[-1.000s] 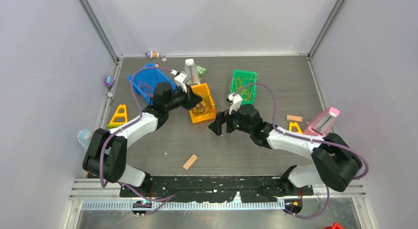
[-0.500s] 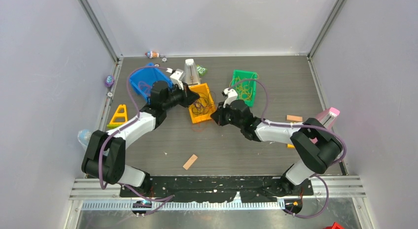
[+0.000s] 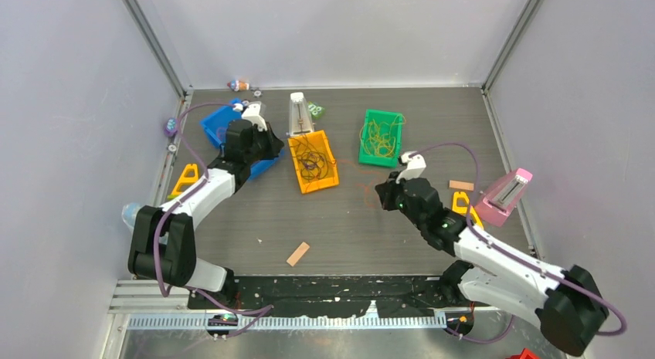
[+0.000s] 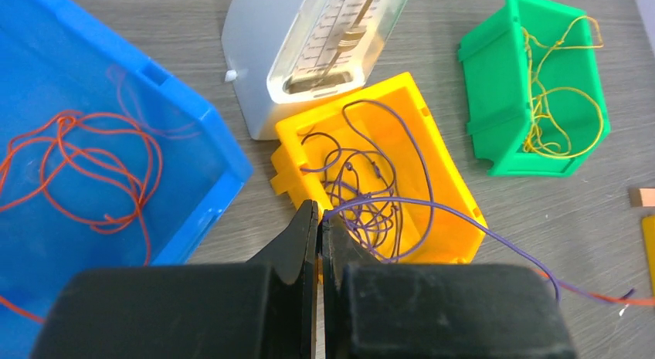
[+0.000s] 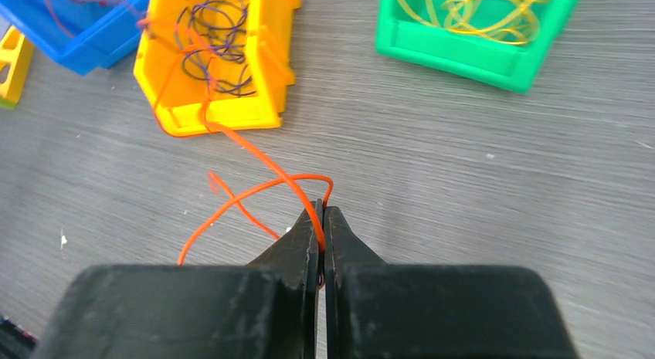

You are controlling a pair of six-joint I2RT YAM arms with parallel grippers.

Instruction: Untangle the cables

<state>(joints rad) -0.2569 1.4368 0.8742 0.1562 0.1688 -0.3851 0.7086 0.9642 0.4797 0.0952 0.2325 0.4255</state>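
My left gripper is shut on a purple cable that runs right from its tips across the orange bin to the table. A purple tangle lies in that bin. My right gripper is shut on an orange cable, which leads from its tips over the table to the orange bin. From above, the left gripper is between the blue bin and the orange bin. The right gripper is over open table.
Orange-red cables lie in the blue bin, yellow ones in the green bin. A white metronome stands behind the orange bin and a pink one at right. Yellow triangles and wooden blocks lie about.
The right gripper shut on the orange cable and drew back right and nearer, pulling it out of the orange bin. The left arm swung left toward the blue bin with the purple cable.
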